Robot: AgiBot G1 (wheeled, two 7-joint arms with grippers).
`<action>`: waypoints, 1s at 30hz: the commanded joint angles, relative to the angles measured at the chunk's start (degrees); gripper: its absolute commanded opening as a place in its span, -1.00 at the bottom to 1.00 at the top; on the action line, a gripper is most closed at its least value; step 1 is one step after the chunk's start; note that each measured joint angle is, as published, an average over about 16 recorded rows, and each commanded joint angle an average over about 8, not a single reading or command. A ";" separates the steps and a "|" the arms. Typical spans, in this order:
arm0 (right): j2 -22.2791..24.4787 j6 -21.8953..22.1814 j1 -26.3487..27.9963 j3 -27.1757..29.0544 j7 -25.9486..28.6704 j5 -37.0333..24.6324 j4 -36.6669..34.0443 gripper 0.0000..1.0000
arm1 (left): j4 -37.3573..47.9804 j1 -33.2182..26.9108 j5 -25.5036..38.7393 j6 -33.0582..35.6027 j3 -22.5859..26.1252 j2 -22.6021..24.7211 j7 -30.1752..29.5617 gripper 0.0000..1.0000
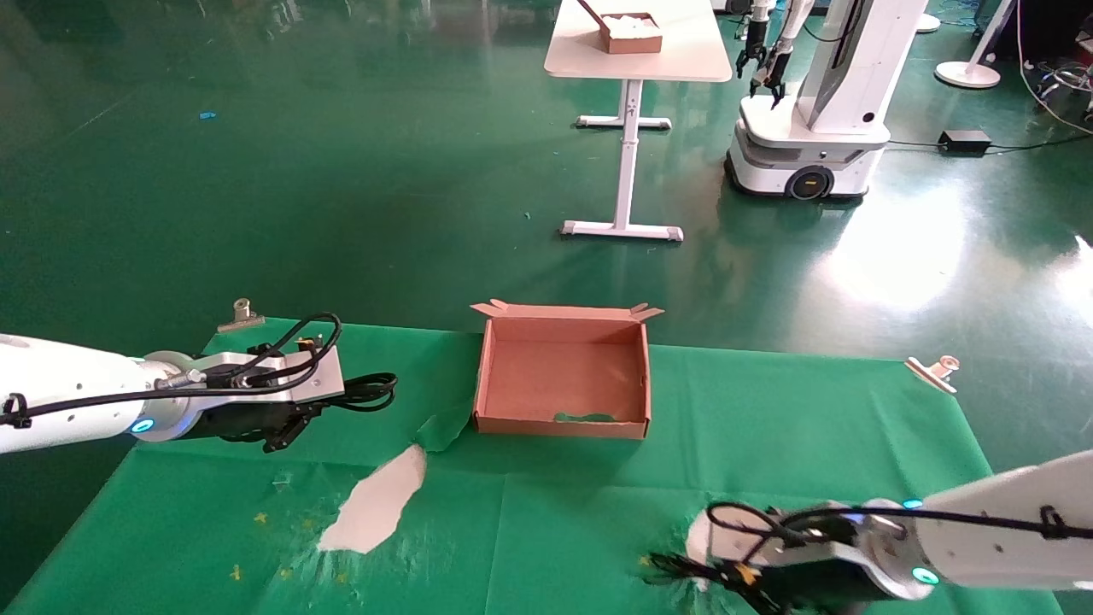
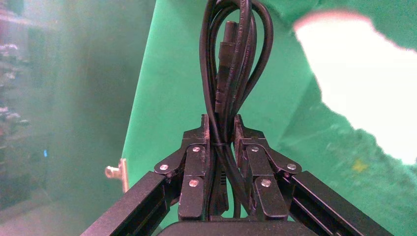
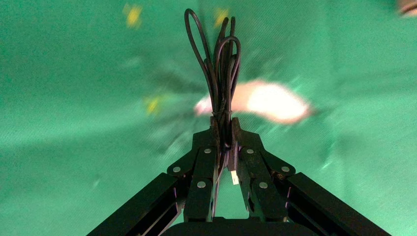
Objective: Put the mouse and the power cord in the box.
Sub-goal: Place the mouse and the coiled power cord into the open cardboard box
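The left gripper (image 1: 295,424) is positioned over the left part of the green cloth (image 1: 546,521), well to the left of the box (image 1: 561,424); in the left wrist view its fingers (image 2: 196,162) are clamped on the power cord (image 2: 231,73), whose thick black loops are bundled together and project beyond the fingertips, with a connector end visible among the loops; in the head view part of this bundle shows just beside the gripper on its box side. The right gripper (image 1: 683,571) is positioned low over the near right area of the cloth, well apart from the box; in the right wrist view its fingers (image 3: 204,162) are pressed together on a bundle of thin black cable (image 3: 221,73), probably that of the mouse; the mouse body itself cannot be made out in any view. The box stands open near the far edge of the cloth, between the two arms; its interior shows brown cardboard and a small green patch near the front wall, and the small notched flaps stand at its far rim. The cloth is torn in two places, exposing the white table surface (image 1: 376,508); metal clips (image 1: 242,314) hold the cloth at the far corners. In the background stand a white table (image 1: 636,51) carrying another brown box (image 1: 630,32) and a second white robot (image 1: 820,111).
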 commanded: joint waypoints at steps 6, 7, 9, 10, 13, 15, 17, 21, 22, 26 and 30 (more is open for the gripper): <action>-0.15 0.72 1.28 1.72 0.75 2.25 0.50 -1.00 | -0.60 -1.89 -3.89 2.47 -1.39 0.64 -0.98 -1.00; 0.35 0.68 1.61 2.15 0.76 2.70 0.43 -1.00 | -0.53 -2.44 -4.64 2.85 -1.66 0.90 -1.01 -1.00; 1.65 0.70 2.43 3.19 0.92 3.60 0.28 -1.00 | -0.29 -3.57 -6.09 3.28 -2.21 1.73 -1.08 -1.00; 2.33 0.74 2.87 3.70 1.05 3.98 0.21 -1.00 | -0.08 -4.08 -6.64 3.30 -2.44 2.25 -1.13 -1.00; 4.34 1.20 4.50 5.31 1.56 4.76 -0.05 -1.00 | 0.89 -5.42 -7.63 2.40 -2.89 4.63 -1.39 -1.00; 5.48 1.84 5.79 6.31 1.79 4.89 -0.40 -1.00 | 1.81 -6.01 -7.80 0.98 -2.95 6.87 -1.46 -1.00; 6.36 2.60 7.13 7.16 1.91 4.79 -0.98 -1.00 | 2.95 -6.26 -7.67 -0.96 -2.86 9.40 -1.35 -1.00; 7.72 3.90 10.31 8.61 1.61 4.39 -2.62 -1.00 | 6.24 -5.79 -6.79 -6.44 -2.18 15.48 -0.28 -1.00; 7.97 4.06 11.10 8.90 1.45 4.34 -3.04 -1.00 | 7.20 -5.51 -6.46 -7.93 -1.86 16.92 0.21 -1.00; 9.03 4.01 14.24 9.94 0.63 4.50 -4.44 -1.00 | 10.56 -3.72 -5.18 -14.63 1.14 21.32 3.04 -1.00; 9.98 3.34 16.49 10.70 0.01 5.03 -5.33 -1.00 | 12.72 -2.21 -4.59 -21.23 6.88 22.79 4.79 -0.64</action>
